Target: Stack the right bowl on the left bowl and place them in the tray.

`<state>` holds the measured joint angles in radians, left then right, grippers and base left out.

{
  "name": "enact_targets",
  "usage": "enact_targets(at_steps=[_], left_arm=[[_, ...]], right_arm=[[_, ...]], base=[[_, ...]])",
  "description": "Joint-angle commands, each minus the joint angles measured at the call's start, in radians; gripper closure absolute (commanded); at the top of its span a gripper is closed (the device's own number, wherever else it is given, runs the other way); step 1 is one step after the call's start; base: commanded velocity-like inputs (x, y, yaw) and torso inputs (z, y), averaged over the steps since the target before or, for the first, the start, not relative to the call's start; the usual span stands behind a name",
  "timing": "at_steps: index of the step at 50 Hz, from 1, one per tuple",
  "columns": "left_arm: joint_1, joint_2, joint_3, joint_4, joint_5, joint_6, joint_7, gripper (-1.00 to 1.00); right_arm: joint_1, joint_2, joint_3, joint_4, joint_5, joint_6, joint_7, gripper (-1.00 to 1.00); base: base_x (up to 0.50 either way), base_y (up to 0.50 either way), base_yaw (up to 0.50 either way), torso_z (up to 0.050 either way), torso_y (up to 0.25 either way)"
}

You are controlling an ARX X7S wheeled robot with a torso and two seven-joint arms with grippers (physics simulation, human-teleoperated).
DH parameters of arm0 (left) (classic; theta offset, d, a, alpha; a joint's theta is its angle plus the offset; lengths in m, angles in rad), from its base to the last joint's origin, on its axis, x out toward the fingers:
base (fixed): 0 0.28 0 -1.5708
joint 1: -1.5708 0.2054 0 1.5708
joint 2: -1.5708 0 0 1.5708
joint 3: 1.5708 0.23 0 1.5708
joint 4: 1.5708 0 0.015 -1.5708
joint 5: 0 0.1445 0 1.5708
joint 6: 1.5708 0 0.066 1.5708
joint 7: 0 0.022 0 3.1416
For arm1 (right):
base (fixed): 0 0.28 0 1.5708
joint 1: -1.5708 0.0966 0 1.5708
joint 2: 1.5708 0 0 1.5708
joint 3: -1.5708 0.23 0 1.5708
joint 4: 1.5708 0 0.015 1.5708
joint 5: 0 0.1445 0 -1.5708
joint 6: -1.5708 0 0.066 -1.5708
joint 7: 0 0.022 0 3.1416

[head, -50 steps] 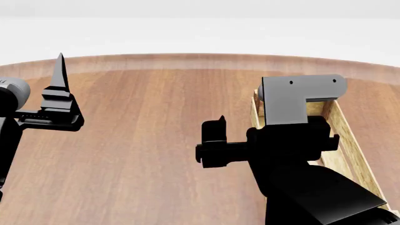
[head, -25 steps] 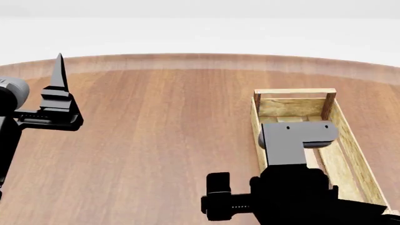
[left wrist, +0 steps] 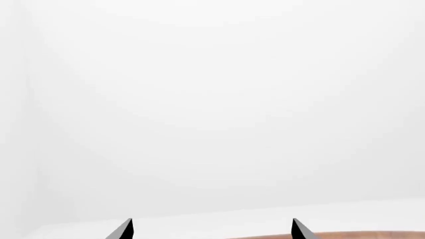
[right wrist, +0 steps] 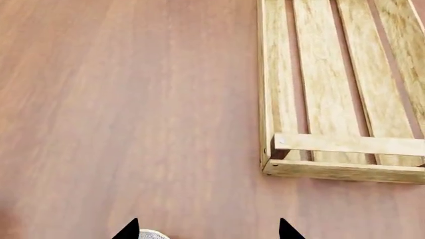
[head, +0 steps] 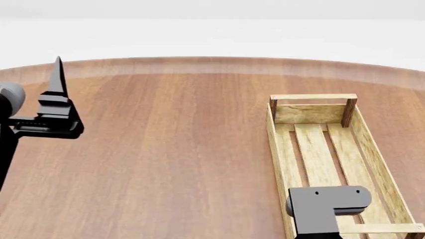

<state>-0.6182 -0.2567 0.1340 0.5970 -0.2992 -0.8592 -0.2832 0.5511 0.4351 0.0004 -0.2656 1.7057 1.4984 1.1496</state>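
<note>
Tray (head: pixel 317 149) sits bare in head view; right wrist view alone catches a pale rim (right wrist: pixel 151 235) between the right gripper (right wrist: pixel 207 230)'s spread tips. Left gripper (left wrist: pixel 211 230) spread, raised.

no readable text, labels or numbers anywhere

tray (head: pixel 279 149) on the table's (head: pixel 166 149) right half, left gripper (head: pixel 56 74) raised over the table's left side
</note>
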Motion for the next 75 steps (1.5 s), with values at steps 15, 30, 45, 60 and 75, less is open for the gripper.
enact_targets(at_steps=[15,30,45,60,75], left_arm=[[0.006,-0.011,-0.006,0.006,-0.012,0.002,-0.010,-1.00],[0.012,-0.013,0.003,-0.003,-0.015,0.014,-0.014,-1.00],[0.019,-0.018,0.001,-0.005,-0.021,0.023,-0.017,-1.00],[0.021,-0.021,0.004,-0.006,-0.026,0.027,-0.022,-1.00],[0.019,-0.024,0.011,-0.003,-0.032,0.025,-0.027,-1.00]], right_arm=[[-0.152,0.058,-0.040,-0.030,0.044,-0.050,0.012,-1.00],[-0.153,0.063,-0.066,-0.036,0.017,-0.069,-0.043,-1.00],[-0.182,0.043,-0.113,0.003,-0.140,-0.111,-0.212,-1.00],[-0.206,0.033,-0.196,0.066,-0.322,-0.195,-0.398,-1.00],[-0.209,0.023,-0.255,0.127,-0.407,-0.255,-0.502,-1.00]], base=[[0.00,0.00,0.00,0.000,0.000],[0.00,0.00,0.00,0.000,0.000],[0.00,0.00,0.00,0.000,0.000],[0.00,0.00,0.00,0.000,0.000],[0.00,0.00,0.00,0.000,0.000]])
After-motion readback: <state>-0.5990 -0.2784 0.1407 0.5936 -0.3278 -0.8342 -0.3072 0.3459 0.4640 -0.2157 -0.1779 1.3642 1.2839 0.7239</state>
